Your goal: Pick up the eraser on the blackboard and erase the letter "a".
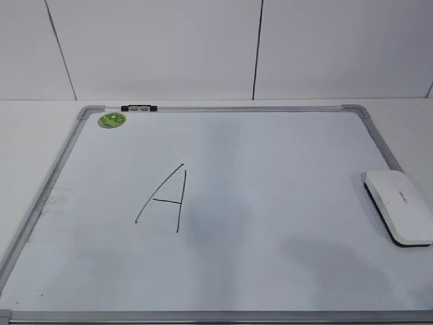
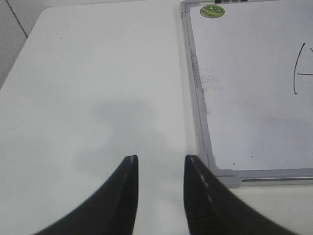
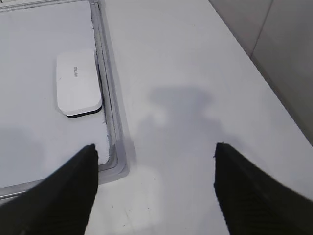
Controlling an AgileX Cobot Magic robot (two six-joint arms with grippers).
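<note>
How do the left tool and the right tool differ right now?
The left tool has its fingers set fairly close together, while the right tool is spread wide. The left tool hangs over bare table beside the blackboard's left frame; the right tool straddles the board's right corner, with the eraser just ahead. Both are black, open, hold nothing and touch nothing.
</note>
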